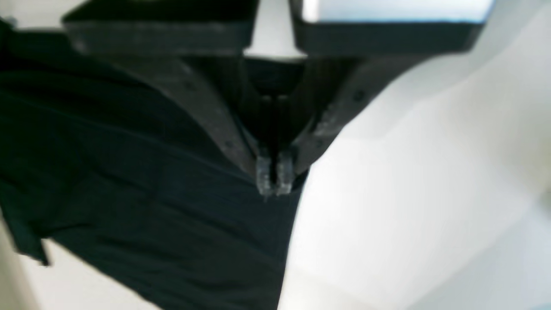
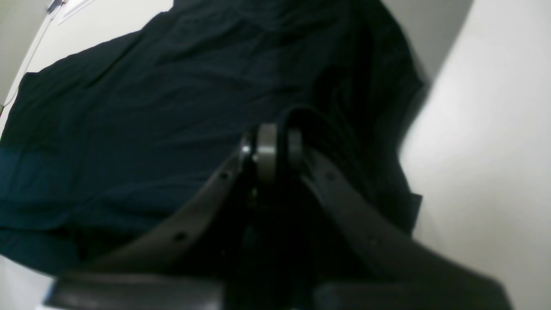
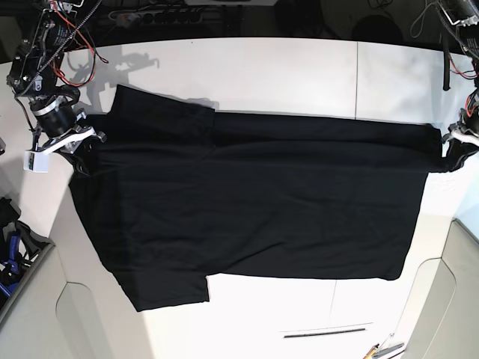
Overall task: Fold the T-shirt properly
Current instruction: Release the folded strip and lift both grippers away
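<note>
A plain black T-shirt point(image 3: 254, 202) lies spread flat across the white table point(image 3: 299, 75), sleeves toward the left of the base view. My right gripper point(image 3: 81, 142) is at the shirt's left edge. In the right wrist view its fingertips point(image 2: 271, 146) are shut with a fold of the T-shirt point(image 2: 150, 107) looped over them. My left gripper point(image 3: 449, 146) is at the shirt's far right edge. There its fingertips point(image 1: 273, 178) are pressed together on the rim of the T-shirt point(image 1: 129, 172). No print shows.
A thin cable shows at the back right of the table. Blue-handled tools point(image 3: 7, 258) lie off the left edge. A small tool point(image 3: 382, 348) sits at the front right. Table panel seams cross the front.
</note>
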